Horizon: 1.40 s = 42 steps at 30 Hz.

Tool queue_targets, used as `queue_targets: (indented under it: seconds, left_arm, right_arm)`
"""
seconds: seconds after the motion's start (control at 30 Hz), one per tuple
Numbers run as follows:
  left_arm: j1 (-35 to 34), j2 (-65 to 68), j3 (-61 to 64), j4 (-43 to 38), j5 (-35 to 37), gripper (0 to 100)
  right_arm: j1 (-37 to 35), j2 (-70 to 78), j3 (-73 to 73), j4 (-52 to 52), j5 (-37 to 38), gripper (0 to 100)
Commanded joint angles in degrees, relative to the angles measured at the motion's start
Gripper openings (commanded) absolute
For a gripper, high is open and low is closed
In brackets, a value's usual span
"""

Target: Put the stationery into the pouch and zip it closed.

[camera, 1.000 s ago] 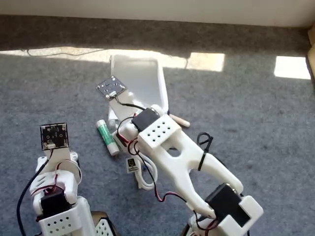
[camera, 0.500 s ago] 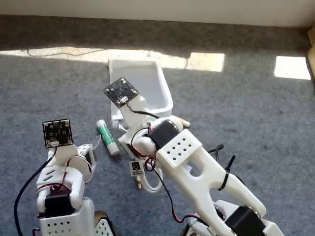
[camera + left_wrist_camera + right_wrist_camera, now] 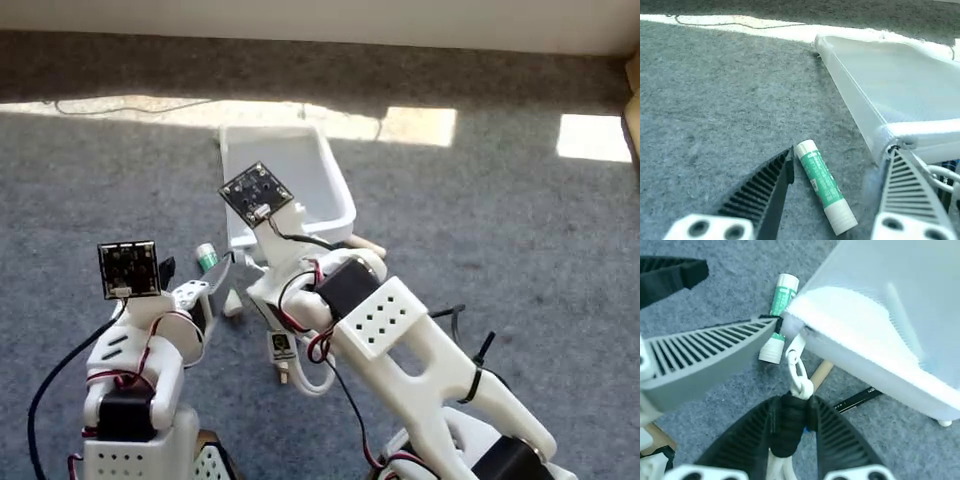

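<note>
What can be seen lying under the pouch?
A wooden stick and a thin black item poke out from under the pouch; the rest of each is covered. The pouch's wall hides anything further beneath.

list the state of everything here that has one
pouch: unzipped, mouth open
glue stick: capped, lying flat on the carpet, outside the pouch
left gripper: jaws open, one either side of the glue stick
right gripper: jaws shut on the pouch's strap
</note>
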Motion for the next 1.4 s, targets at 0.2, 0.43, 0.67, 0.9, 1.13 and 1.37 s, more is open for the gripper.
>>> queue_targets:
  seconds: [0.2, 0.43, 0.67, 0.9, 1.13, 1.37]
  left_arm:
    - [2.07, -0.31, 4.62, -9.32, 0.44, 28]
    - [4.09, -0.31, 7.96, -11.87, -3.08, 27]
    - [6.29, -0.4, 8.4, -12.13, -3.25, 25]
    - [3.82, -0.31, 9.27, -14.77, -3.34, 24]
    - [3.03, -0.31, 10.95, -17.76, -3.34, 16]
    - [2.95, -0.31, 10.95, -17.76, -3.43, 11]
  right_arm:
    - [0.92, -3.03, 1.71, -0.04, -0.18, 0.5]
    - [0.84, -3.03, 1.98, -0.04, -0.18, 0.5]
    - [0.84, -3.03, 2.15, 0.04, -0.09, 0.5]
    - [-1.63, -3.03, 2.24, 0.48, -0.09, 0.5]
    - [-1.54, -3.12, 2.24, 1.19, -0.09, 0.5]
    - [-0.22, -3.12, 2.24, 1.19, -0.09, 0.5]
